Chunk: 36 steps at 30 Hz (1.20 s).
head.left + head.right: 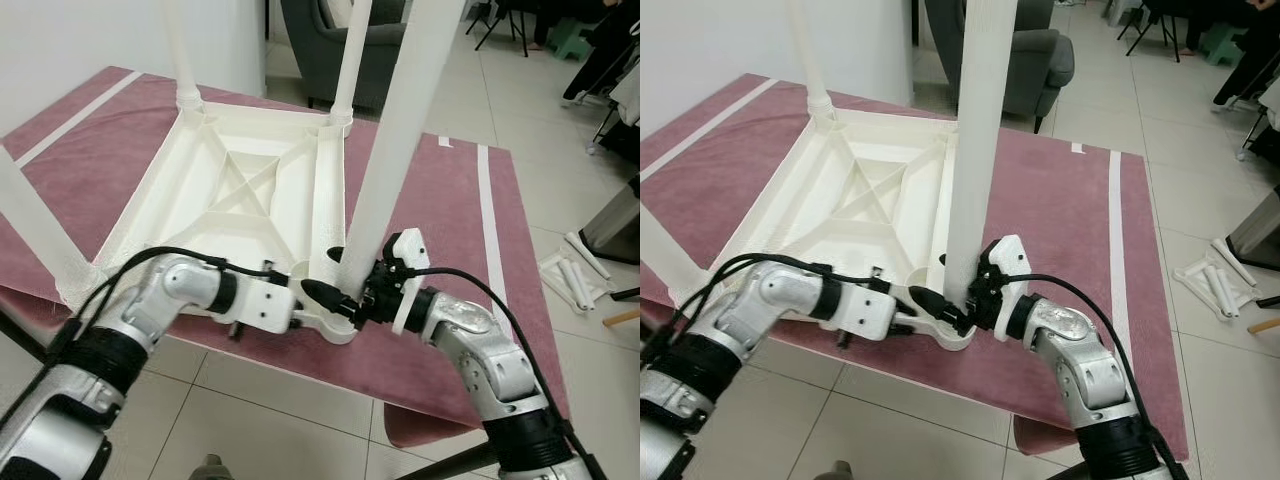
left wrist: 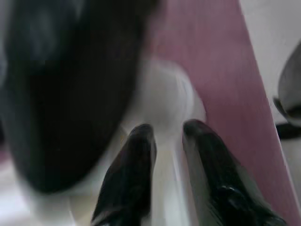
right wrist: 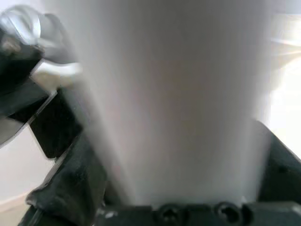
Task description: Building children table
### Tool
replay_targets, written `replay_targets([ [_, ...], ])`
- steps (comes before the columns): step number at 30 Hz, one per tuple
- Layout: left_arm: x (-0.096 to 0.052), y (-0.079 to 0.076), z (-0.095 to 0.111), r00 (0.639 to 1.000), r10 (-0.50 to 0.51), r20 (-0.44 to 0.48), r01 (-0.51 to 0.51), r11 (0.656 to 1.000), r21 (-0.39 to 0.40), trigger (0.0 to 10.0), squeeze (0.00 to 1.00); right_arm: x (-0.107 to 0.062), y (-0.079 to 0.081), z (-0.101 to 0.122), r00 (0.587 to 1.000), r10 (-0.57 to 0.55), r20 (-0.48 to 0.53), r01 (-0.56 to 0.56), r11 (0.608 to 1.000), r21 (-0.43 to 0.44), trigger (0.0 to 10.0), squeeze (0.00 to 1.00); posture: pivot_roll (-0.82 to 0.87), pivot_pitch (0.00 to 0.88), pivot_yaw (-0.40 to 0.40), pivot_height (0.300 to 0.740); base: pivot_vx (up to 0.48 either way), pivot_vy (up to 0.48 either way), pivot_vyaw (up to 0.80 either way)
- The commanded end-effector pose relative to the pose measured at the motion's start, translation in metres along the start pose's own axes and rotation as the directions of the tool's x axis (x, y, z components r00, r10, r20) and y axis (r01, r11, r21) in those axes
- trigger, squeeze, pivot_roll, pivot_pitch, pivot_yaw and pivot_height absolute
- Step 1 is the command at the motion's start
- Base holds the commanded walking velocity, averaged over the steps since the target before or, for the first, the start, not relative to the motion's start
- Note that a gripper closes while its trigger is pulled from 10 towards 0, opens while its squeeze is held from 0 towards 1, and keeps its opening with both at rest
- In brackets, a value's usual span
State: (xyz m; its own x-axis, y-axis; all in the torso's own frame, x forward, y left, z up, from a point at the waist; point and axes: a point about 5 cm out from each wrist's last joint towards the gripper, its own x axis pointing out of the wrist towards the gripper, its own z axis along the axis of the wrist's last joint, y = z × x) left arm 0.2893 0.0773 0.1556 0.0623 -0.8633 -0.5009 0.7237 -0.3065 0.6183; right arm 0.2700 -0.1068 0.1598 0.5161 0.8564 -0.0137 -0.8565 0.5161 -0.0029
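A white children's table top (image 1: 240,190) lies upside down on a maroon padded surface (image 1: 450,200). White legs stand up from its corners. The near-right leg (image 1: 400,130) rises from the corner socket closest to me. My right gripper (image 1: 362,297) is shut on the base of this leg, and in the right wrist view the leg (image 3: 164,94) sits between the black fingers (image 3: 70,183). My left gripper (image 1: 318,292) reaches in from the left and is moving just over the white rim (image 2: 164,108) by that same corner, its fingers (image 2: 136,160) partly open and holding nothing.
Other legs stand at the far left corner (image 1: 182,50), the far right corner (image 1: 352,60) and the near left (image 1: 30,215). A grey armchair (image 1: 340,40) stands behind the surface. Loose white parts (image 1: 578,268) lie on the tiled floor to the right.
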Motion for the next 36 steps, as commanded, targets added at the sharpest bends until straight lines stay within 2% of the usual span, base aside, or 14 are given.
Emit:
replay_targets([
  [1, 0.0, 0.002, 0.005, 0.992, 0.114, 0.054, -0.11, 0.992, -0.066, 10.0, 0.69, 0.002, 0.004, -0.003, 1.0, 0.01, -0.008, -0.01, 1.0, 0.0, 10.0, 0.0, 0.16, 0.0, -0.038, 0.74, 0.0, 0.0, 0.0],
  [2, 0.0, 0.005, 0.009, 0.984, 0.151, 0.094, -0.14, 0.983, -0.119, 10.0, 0.0, 0.002, 0.006, -0.003, 1.0, 0.006, -0.004, -0.006, 1.0, 0.004, 10.0, 0.0, 0.16, 0.0, -0.038, 0.74, 0.0, 0.0, 0.0],
  [3, 0.001, 0.007, 0.011, 0.977, 0.183, 0.113, -0.164, 0.974, -0.156, 10.0, 0.0, 0.002, 0.007, -0.003, 1.0, 0.0, 0.001, 0.0, 1.0, 0.01, 10.0, 0.0, 0.16, 0.0, -0.038, 0.74, 0.0, 0.0, 0.0],
  [6, 0.003, 0.01, 0.012, 0.968, 0.218, 0.121, -0.194, 0.964, -0.184, 10.0, 0.0, 0.002, 0.008, -0.003, 1.0, -0.006, 0.006, 0.006, 1.0, 0.015, 10.0, 0.0, 0.16, 0.0, -0.038, 0.74, 0.0, 0.0, 0.0],
  [10, 0.001, 0.003, -0.002, 0.974, 0.227, 0.029, -0.218, 0.959, -0.183, 10.0, 0.0, -0.002, 0.008, -0.003, 0.999, -0.031, 0.014, 0.031, 0.999, 0.019, 10.0, 0.0, 0.15, 0.0, -0.036, 0.74, 0.0, 0.0, 0.0],
  [11, -0.005, -0.002, -0.012, 0.972, 0.233, -0.032, -0.235, 0.95, -0.206, 10.0, 0.0, -0.004, 0.008, -0.002, 0.999, -0.05, 0.02, 0.05, 0.999, 0.017, 10.0, 0.0, 0.14, 0.0, -0.03, 0.74, 0.0, 0.0, 0.0],
  [12, -0.005, -0.002, -0.012, 0.972, 0.233, -0.032, -0.235, 0.95, -0.206, 10.0, 0.0, -0.004, 0.008, -0.002, 0.999, -0.05, 0.02, 0.05, 0.999, 0.017, 10.0, 0.0, 0.14, 0.0, -0.03, 0.74, 0.0, 0.0, 0.0],
  [14, -0.017, -0.014, -0.026, 0.964, 0.238, -0.121, -0.261, 0.933, -0.248, 10.0, 0.0, -0.008, 0.006, -0.001, 0.996, -0.082, 0.029, 0.082, 0.997, 0.014, 10.0, 0.0, 0.14, 0.0, -0.027, 0.74, 0.0, 0.0, 0.0],
  [16, -0.036, -0.031, -0.034, 0.957, 0.238, -0.166, -0.281, 0.902, -0.328, 10.0, 0.0, -0.014, 0.004, 0.001, 0.991, -0.125, 0.041, 0.124, 0.992, 0.02, 10.0, 0.0, 0.14, 0.0, -0.025, 0.74, 0.0, 0.0, 0.0],
  [17, -0.036, -0.031, -0.034, 0.957, 0.238, -0.166, -0.281, 0.902, -0.328, 10.0, 0.0, -0.014, 0.004, 0.001, 0.991, -0.125, 0.041, 0.124, 0.992, 0.02, 10.0, 0.0, 0.14, 0.0, -0.025, 0.74, 0.0, 0.0, 0.0],
  [20, -0.052, -0.043, -0.034, 0.957, 0.249, -0.152, -0.291, 0.86, -0.42, 10.0, 0.0, -0.021, 0.001, 0.002, 0.985, -0.167, 0.05, 0.165, 0.986, 0.031, 10.0, 0.0, 0.14, 0.0, -0.026, 0.74, 0.0, 0.0, 0.0],
  [23, -0.06, -0.042, -0.031, 0.952, 0.277, -0.131, -0.306, 0.84, -0.448, 10.0, 0.0, -0.025, -0.001, 0.002, 0.982, -0.182, 0.053, 0.18, 0.983, 0.037, 10.0, 0.0, 0.16, 0.0, -0.034, 0.74, 0.0, 0.0, 0.0],
  [28, -0.058, -0.034, -0.03, 0.949, 0.29, -0.121, -0.313, 0.837, -0.448, 10.0, 0.0, -0.023, -0.002, 0.002, 0.984, -0.171, 0.051, 0.169, 0.985, 0.035, 10.0, 0.0, 0.16, 0.0, -0.034, 0.74, 0.0, 0.0, 0.0],
  [36, -0.03, -0.021, -0.029, 0.973, 0.205, -0.111, -0.232, 0.877, -0.42, 10.0, 0.0, -0.011, 0.003, 0.0, 0.996, -0.087, 0.02, 0.086, 0.996, 0.027, 10.0, 0.0, 0.15, 0.0, -0.036, 0.74, 0.0, 0.0, 0.0],
])
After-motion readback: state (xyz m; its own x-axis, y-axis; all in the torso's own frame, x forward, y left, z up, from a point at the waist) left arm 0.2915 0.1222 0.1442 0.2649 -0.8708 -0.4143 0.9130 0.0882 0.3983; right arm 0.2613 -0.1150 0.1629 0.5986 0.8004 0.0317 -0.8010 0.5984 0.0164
